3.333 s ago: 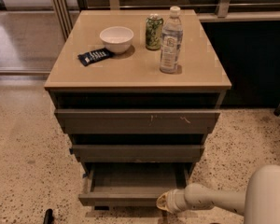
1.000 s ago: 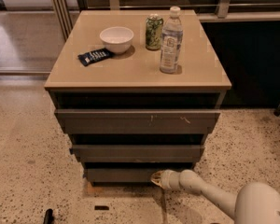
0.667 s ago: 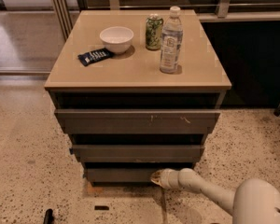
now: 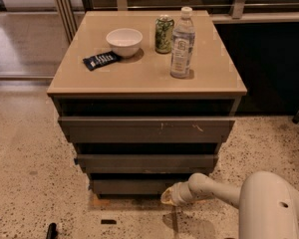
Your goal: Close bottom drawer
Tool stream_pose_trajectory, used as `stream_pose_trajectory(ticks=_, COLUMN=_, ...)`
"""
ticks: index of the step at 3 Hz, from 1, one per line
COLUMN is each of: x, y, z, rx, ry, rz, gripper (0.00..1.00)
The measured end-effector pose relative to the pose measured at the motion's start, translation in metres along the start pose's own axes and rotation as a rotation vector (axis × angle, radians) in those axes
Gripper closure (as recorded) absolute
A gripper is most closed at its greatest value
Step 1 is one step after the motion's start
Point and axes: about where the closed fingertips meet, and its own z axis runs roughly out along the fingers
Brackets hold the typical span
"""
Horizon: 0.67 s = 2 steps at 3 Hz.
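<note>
The bottom drawer [image 4: 132, 186] is the narrowest grey-brown front at the foot of the cabinet. It sits pushed in, its plain panel set back under the middle drawer [image 4: 147, 163], with none of its inside showing. My gripper [image 4: 167, 196] is low at the drawer's right end, its pale tip against or just in front of the panel. The white arm [image 4: 214, 190] runs from it to the lower right.
The top drawer [image 4: 147, 129] is widest and bears pale scratches. On the tan cabinet top [image 4: 144, 73] stand a white bowl [image 4: 124, 42], a green can [image 4: 164, 34], a water bottle [image 4: 182, 44] and a dark snack packet [image 4: 101, 60]. Speckled floor [image 4: 25, 183] surrounds the cabinet.
The bottom drawer went from pulled out with its inside showing to pushed in. My gripper followed it toward the cabinet, and over the last second has drawn back slightly from it.
</note>
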Motion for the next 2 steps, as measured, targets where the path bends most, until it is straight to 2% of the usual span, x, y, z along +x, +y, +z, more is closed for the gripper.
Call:
stream_pose_trajectory(ticks=1, x=-0.003, y=0.059, z=-0.022, rx=-0.204, ry=-0.006, rz=0.060, gripper=1.00)
stream_pose_trajectory(ticks=2, x=-0.006, y=0.083, z=-0.028, rx=-0.285, ry=-0.015, rz=0.072, gripper=0.80)
